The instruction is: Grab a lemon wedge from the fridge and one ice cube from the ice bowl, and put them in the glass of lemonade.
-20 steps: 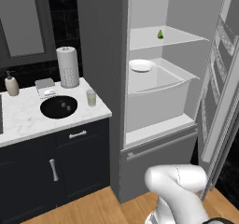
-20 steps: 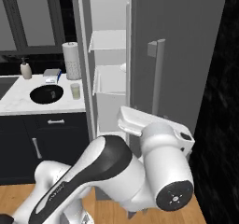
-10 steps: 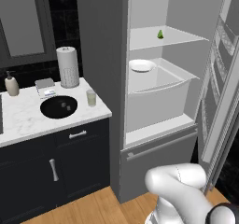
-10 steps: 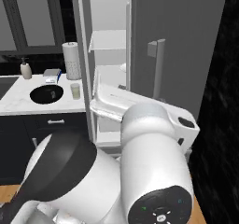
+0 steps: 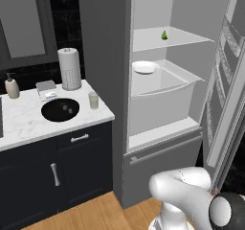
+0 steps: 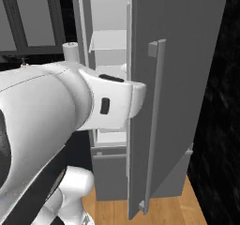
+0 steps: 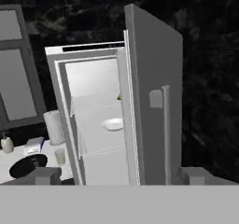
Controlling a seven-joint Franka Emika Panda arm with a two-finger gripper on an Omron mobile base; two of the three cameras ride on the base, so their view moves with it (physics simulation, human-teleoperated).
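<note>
Matte grey fridge (image 5: 119, 56) open; fingers (image 7: 119, 176) spread, holding nothing.
Pointed lemon wedge (image 5: 164, 35) on pale upper shelf; round black ice bowl (image 5: 60, 109), clear glass of lemonade (image 5: 93, 100) on marble table (image 5: 24, 126). Right view: bar handle (image 6: 153, 125).

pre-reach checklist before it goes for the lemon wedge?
1. Fridge door open: ok.
2. Lemon wedge visible on the upper shelf, nothing beside it: ok.
3. Claw empty, facing the fridge opening: ok; jaws stand apart.
4. Path past the door edge: cannot tell, the open door stands close to the line toward the wedge in the hand view.
5. Glass of lemonade upright on the counter by the ice bowl: ok.
6. White plate on the lower shelf, below the wedge, out of the way: ok.
</note>
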